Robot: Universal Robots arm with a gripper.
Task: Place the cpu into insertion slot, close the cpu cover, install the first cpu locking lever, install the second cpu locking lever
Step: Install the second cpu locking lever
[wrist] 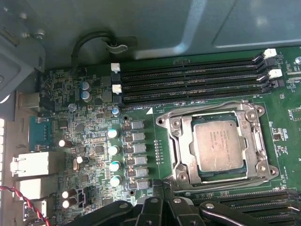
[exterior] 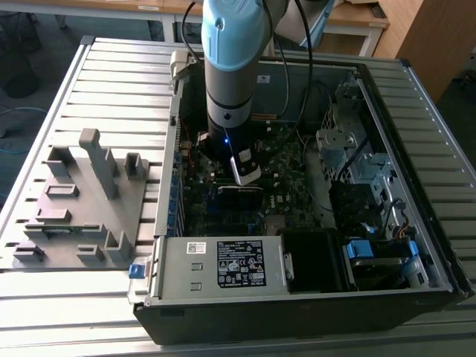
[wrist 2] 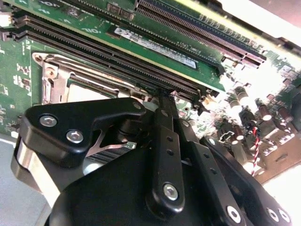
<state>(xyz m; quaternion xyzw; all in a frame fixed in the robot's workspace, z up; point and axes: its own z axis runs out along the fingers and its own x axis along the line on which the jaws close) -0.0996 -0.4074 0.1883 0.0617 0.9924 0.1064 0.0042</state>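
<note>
In the first wrist view the cpu (wrist: 221,143) lies flat in the insertion slot (wrist: 221,175), its dull silver top facing up. The silvery cpu cover (wrist: 184,146) lies down around it as a frame. Thin wire levers run along the socket's edges (wrist: 207,107). My gripper (wrist: 162,184) is shut, its black fingertips together just off one corner of the socket, with nothing seen between them. In the second wrist view the gripper (wrist 2: 162,96) points at the socket's edge beside the memory slots, and the cover (wrist 2: 51,75) and cpu (wrist 2: 89,89) partly show. In the exterior view the gripper (exterior: 244,169) reaches down onto the motherboard.
The open computer case (exterior: 416,97) walls in the green motherboard (exterior: 279,160). Long black memory slots (wrist: 188,80) run beside the socket, with capacitors (wrist: 113,150) on another side. A power supply (exterior: 223,264) sits at the case's near end. A grey fixture (exterior: 82,201) stands at the exterior view's left.
</note>
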